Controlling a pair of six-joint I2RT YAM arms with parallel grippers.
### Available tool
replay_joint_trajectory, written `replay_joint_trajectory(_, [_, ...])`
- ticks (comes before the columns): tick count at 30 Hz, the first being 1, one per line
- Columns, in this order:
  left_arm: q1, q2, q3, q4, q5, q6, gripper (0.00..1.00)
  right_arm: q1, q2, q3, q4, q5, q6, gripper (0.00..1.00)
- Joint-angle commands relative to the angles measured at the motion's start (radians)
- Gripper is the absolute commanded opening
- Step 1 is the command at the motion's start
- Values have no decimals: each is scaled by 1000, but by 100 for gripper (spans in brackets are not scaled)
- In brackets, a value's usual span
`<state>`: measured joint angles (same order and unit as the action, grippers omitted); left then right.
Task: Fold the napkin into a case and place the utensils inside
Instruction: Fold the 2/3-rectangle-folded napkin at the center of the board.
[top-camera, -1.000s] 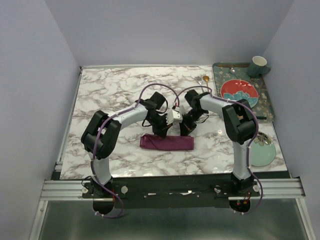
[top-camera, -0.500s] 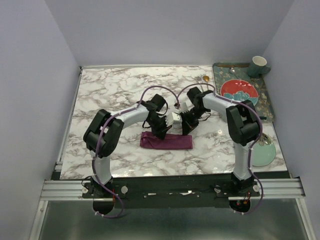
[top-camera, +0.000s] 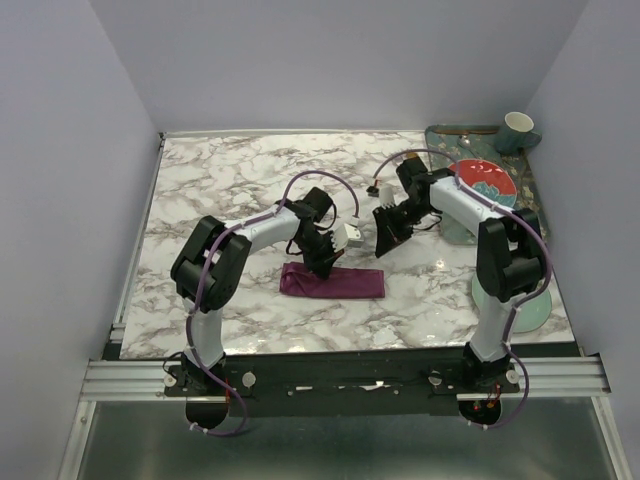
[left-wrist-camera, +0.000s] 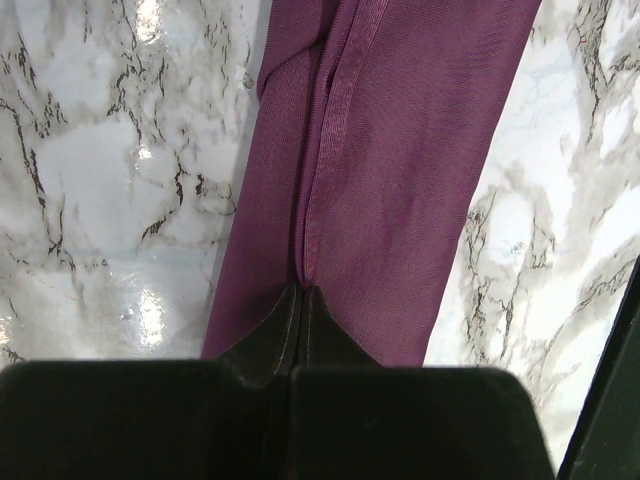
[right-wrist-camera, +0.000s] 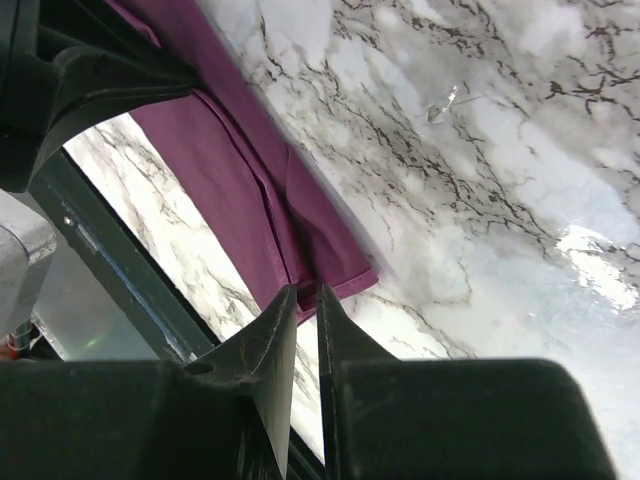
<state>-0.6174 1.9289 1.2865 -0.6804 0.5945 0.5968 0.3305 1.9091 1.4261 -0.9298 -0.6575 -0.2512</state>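
Note:
The plum-purple napkin (top-camera: 333, 282) lies folded into a narrow long case on the marble table, near the front middle. My left gripper (top-camera: 325, 262) is down on its left part, jaws shut with the cloth's top hem running into the tips, as the left wrist view shows (left-wrist-camera: 303, 290) over the napkin (left-wrist-camera: 400, 180). My right gripper (top-camera: 384, 245) hovers above and to the right of the case, jaws nearly together and empty; in the right wrist view (right-wrist-camera: 305, 293) the napkin's end (right-wrist-camera: 250, 190) lies beyond its tips. I cannot make out the fork or the spoon.
A teal tray (top-camera: 440, 135) at the back right holds a red patterned plate (top-camera: 485, 180) and a green cup (top-camera: 517, 128). A pale green plate (top-camera: 527, 308) sits at the front right, partly behind the right arm. The table's front edge is near the case.
My right gripper has lifted off the napkin's right part and swung back and to the right. My left gripper has stayed on the napkin.

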Motion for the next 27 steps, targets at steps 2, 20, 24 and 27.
replay_joint_trajectory(2, [-4, -22, 17, -25, -4, 3, 0, 5, 27, 23, -26, -54, 30, 25])
replay_joint_trajectory(20, [-48, -77, -72, 24, 22, -32, 0, 116, 281, 221, 72, -137, 118, 26])
replay_joint_trajectory(24, [-53, -91, -90, 36, 27, -46, 0, 166, 312, 223, 100, -146, 125, 26])
replay_joint_trajectory(27, [-53, -97, -90, 38, 31, -54, 0, 197, 330, 223, 106, -152, 121, 25])
